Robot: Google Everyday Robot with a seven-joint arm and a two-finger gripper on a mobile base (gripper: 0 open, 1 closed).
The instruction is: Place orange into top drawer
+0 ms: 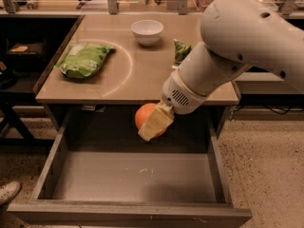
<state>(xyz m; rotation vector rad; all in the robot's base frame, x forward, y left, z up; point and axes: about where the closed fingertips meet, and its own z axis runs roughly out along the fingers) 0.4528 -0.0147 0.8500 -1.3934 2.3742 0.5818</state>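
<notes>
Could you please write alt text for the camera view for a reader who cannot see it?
The gripper holds the orange above the open top drawer, just in front of the table. A white bowl and a green snack bag sit on it.

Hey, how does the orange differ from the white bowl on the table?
The orange is orange-coloured and a solid ball; the white bowl is white and hollow, open upward. The orange hangs in the air, gripped by the end effector above the open top drawer; the white bowl rests on the table near its back edge. Both are round and small.
</notes>
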